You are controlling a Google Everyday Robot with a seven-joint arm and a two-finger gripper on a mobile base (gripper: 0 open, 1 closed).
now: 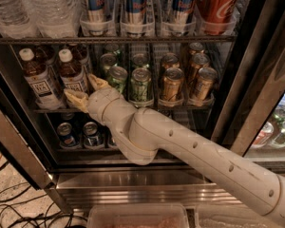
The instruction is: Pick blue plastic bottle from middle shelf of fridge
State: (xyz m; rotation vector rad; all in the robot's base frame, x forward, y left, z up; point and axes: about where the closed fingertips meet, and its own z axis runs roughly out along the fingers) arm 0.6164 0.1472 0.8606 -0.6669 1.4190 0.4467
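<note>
Two small bottles of brown drink with white caps and white-and-blue labels stand at the left of the middle shelf (133, 109): one blue plastic bottle (72, 73) and a twin (38, 77) to its left. My gripper (87, 90) is at the shelf's front rail, right at the foot of the right-hand bottle. Its two tan fingers are spread, one (77, 99) low in front of the bottle's label, the other (98, 82) just to its right. Nothing is held. The white arm (190, 151) reaches in from the lower right of the fridge (256, 94).
Green cans (140, 84) and gold cans (172, 83) fill the middle shelf's right lanes. Large water bottles (47, 8), tall blue cans (133, 6) and a red can (218, 6) stand above. Dark cans (78, 133) sit below. The door frame (14, 146) is at left.
</note>
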